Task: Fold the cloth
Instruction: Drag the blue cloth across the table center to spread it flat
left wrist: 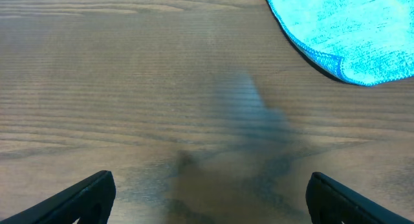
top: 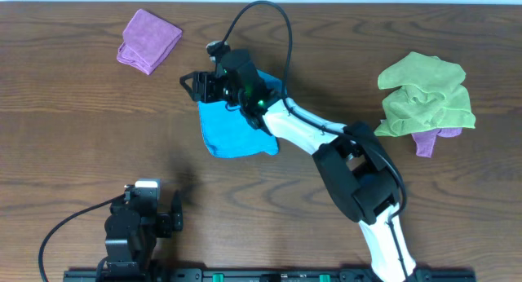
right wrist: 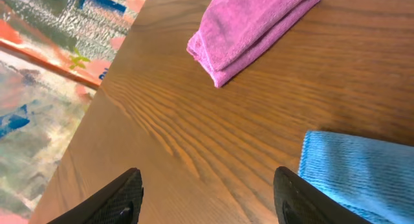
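A blue cloth (top: 231, 129) lies folded on the wooden table near its middle. It also shows in the left wrist view (left wrist: 349, 30) and in the right wrist view (right wrist: 356, 175). My right gripper (top: 194, 83) is open and empty, just past the cloth's far left corner; its fingers (right wrist: 207, 198) hang over bare wood beside the cloth. My left gripper (top: 165, 213) is open and empty near the front edge, well apart from the cloth; its fingers (left wrist: 207, 198) are over bare wood.
A folded purple cloth (top: 148, 40) lies at the far left, also in the right wrist view (right wrist: 252, 26). A crumpled green cloth (top: 426, 93) lies over another purple cloth (top: 427, 140) at the right. The table's left edge (right wrist: 97, 88) is well away from the right gripper.
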Robot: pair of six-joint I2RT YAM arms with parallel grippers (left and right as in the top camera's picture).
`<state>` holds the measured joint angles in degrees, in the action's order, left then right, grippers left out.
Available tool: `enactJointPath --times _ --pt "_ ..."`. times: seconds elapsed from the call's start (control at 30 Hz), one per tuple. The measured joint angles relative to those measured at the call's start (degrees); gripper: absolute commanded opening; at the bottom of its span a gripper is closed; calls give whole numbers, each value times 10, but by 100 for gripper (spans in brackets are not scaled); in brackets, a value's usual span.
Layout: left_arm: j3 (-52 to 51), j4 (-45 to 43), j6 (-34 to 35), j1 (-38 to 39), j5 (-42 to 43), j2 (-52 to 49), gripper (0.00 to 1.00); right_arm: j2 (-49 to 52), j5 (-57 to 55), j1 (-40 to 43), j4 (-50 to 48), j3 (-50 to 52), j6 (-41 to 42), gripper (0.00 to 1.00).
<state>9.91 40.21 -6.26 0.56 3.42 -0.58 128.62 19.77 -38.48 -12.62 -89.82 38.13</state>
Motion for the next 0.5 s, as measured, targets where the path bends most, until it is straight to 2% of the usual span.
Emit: enactJointPath --times 0.2,0.5 --pt "0 0 0 0 0 0 95 -14 -2 30 97 -2 -17 64" --pt "0 0 0 0 0 0 95 -108 -30 123 401 -5 -65 63"
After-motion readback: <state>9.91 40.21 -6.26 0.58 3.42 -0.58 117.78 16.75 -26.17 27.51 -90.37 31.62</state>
